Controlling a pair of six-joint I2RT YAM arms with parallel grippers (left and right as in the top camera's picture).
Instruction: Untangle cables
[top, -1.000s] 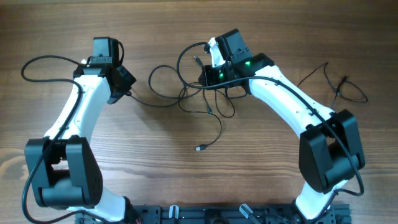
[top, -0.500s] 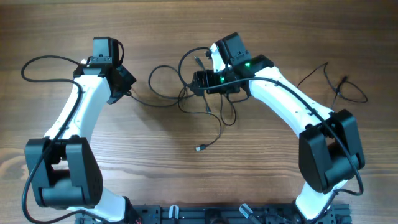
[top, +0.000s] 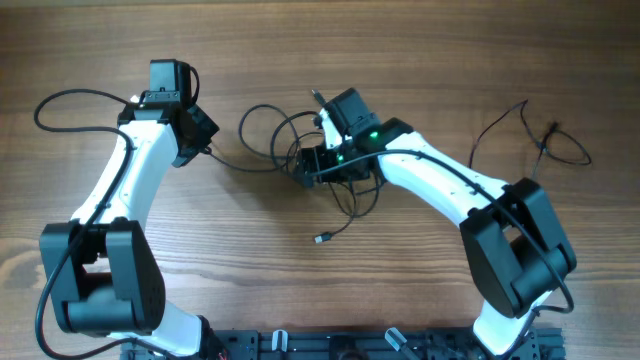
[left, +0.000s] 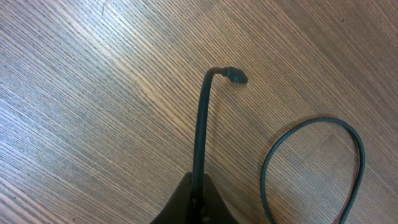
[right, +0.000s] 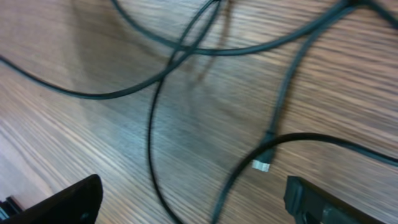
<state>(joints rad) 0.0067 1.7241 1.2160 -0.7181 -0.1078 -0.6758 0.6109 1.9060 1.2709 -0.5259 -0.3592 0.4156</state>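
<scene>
The cables (top: 285, 140) are thin black cords lying in tangled loops at the table's middle. One strand trails down to a loose plug (top: 320, 239). My left gripper (top: 207, 150) is shut on one cable (left: 200, 124). That cable's plug end (left: 235, 76) sticks out past the closed fingers (left: 198, 205). My right gripper (top: 308, 163) hovers open over the tangle with its jaws wide apart. Crossing cords (right: 155, 118) and a silver-tipped plug (right: 262, 165) lie on the wood between its fingers (right: 68, 202), untouched.
Another thin black cord (top: 545, 140) lies by itself at the far right. A thicker black wire (top: 60, 100) loops from the left arm at the far left. The arm bases (top: 340, 345) stand at the near edge.
My right gripper has opened wide and shifted left and nearer, lower over the tangle. The loops under it shifted slightly. The left arm has not moved.
</scene>
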